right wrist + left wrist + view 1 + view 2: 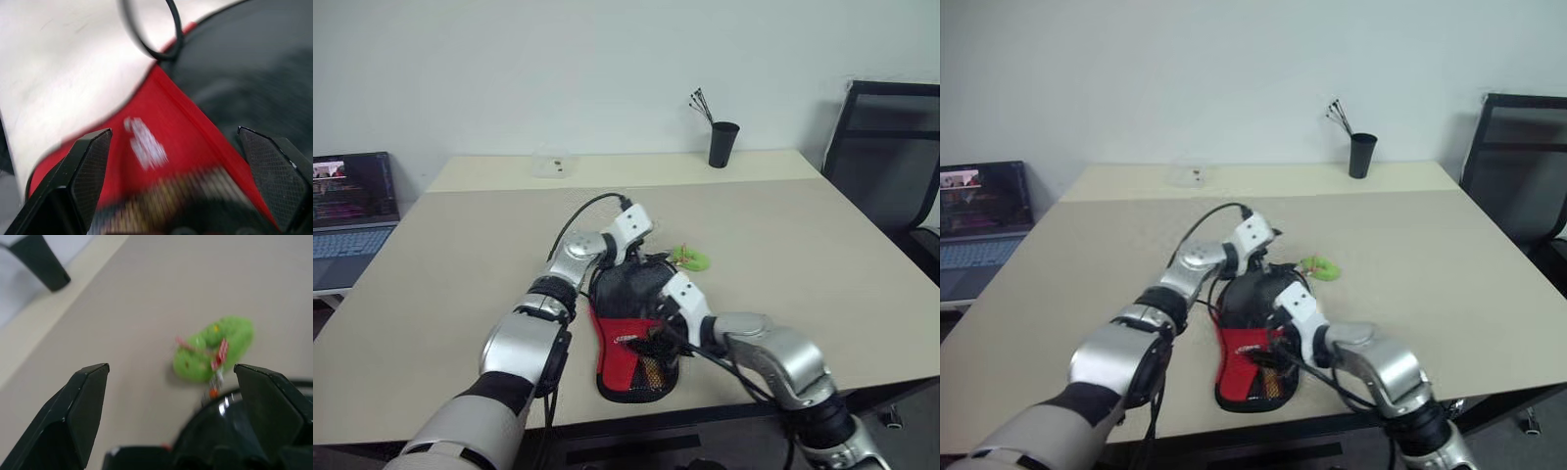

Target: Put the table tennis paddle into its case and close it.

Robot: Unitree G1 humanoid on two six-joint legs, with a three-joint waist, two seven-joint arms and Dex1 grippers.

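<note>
The case (636, 338) lies flat near the front edge of the worktop (822, 255), red panel up, its green charm (692, 258) just beyond; lying flat likely keeps its edge reachable for closing. The left gripper (171, 416) stands wide at the case's far end, holding nothing. The right gripper (173, 181), also wide, hovers over the red panel. I cannot see the paddle

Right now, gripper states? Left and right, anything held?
Left gripper: open, holding nothing, by the green charm at the round end of the case.
Right gripper: open, holding nothing, over the case's red panel.
</note>
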